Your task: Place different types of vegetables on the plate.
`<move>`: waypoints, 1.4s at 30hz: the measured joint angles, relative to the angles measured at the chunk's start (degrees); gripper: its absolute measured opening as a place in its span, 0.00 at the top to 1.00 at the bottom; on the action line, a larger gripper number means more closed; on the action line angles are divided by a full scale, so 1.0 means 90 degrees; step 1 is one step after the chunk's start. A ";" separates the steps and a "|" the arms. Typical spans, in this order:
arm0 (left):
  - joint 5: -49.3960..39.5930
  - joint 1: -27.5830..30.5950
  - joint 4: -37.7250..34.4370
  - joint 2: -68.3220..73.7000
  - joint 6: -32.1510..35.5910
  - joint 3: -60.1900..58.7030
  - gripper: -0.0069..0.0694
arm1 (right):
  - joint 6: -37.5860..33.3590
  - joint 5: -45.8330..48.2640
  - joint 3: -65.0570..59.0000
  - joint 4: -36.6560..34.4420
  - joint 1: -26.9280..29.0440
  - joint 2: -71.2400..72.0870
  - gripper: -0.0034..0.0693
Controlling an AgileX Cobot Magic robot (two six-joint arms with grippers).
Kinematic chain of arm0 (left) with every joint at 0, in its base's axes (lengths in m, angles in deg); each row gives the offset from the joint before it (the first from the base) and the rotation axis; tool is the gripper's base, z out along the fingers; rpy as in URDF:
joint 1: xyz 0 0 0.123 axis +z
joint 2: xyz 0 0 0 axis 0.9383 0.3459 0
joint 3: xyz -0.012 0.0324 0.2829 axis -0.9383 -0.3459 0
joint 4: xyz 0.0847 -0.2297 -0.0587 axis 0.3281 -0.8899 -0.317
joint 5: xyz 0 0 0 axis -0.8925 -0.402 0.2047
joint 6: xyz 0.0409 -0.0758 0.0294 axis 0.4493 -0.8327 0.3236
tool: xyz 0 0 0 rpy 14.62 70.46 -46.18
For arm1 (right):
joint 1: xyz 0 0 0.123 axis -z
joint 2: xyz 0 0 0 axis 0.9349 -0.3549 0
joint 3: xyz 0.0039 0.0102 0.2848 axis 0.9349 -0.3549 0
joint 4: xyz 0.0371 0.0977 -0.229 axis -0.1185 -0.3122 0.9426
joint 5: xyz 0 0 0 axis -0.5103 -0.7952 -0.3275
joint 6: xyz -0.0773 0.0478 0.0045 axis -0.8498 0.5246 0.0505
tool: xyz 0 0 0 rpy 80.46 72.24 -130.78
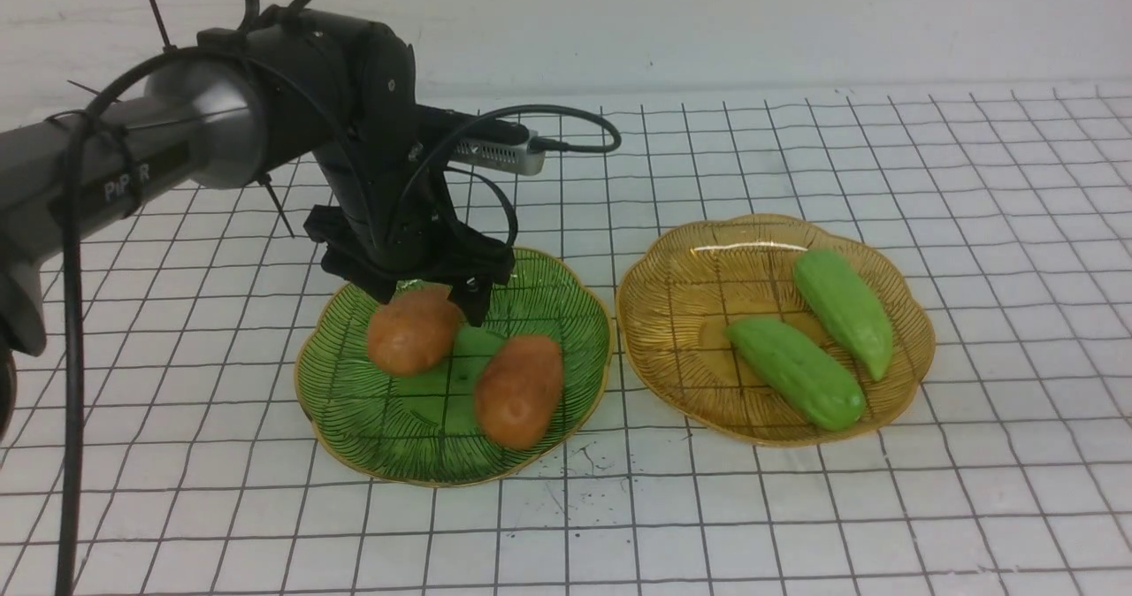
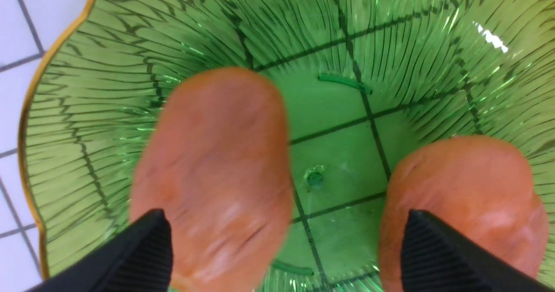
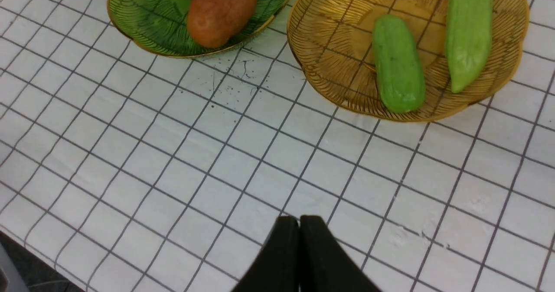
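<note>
Your left arm (image 1: 106,171) comes in from the left and bends down over the green plate (image 1: 371,428). The left gripper (image 1: 431,300) points down with its jaws spread wide and has hold of nothing. One potato (image 1: 411,335) lies on the plate right under it. Its long way does not run from finger to finger. The other potato (image 1: 519,390) lies just beside it, so I think you should lift straight up. Further right, the near gourd (image 1: 796,373) and the far gourd (image 1: 843,313) rest on the yellow plate (image 1: 672,260). Your right gripper (image 3: 299,257) is pinched shut and empty over the table (image 3: 173,153).
</note>
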 joint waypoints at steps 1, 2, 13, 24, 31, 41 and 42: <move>-0.0016 0.0000 0.0000 0.0000 0.0000 0.0000 0.05 | 0.0000 -0.0021 -0.0082 0.0009 0.0000 0.0139 0.97; -0.0072 0.0000 0.0000 -0.0006 0.0000 0.0000 0.08 | -0.0006 -0.0318 -0.0523 0.0046 0.0000 0.0733 0.97; -0.0180 -0.0012 0.0133 -0.0635 0.0000 0.0000 0.51 | -0.0075 -0.5212 -0.3618 0.0175 0.0000 0.2402 0.97; -0.0351 -0.0012 0.0169 -0.0765 0.0000 0.0000 0.92 | -0.0100 -0.8347 -0.4558 0.0148 0.0000 0.2402 0.97; -0.0384 -0.0012 0.0175 -0.0779 0.0027 0.0000 0.92 | -0.0100 -0.8210 -0.4566 0.0148 0.0000 0.2402 0.97; -0.0851 -0.0012 0.0147 -0.1642 0.0027 0.0000 0.92 | -0.0100 -0.7573 -0.5091 0.0743 0.0084 0.3178 0.97; -0.0922 -0.0012 0.0147 -0.1696 0.0027 0.0000 0.92 | -0.0100 -0.7495 -0.5177 0.0858 0.0163 0.3300 0.97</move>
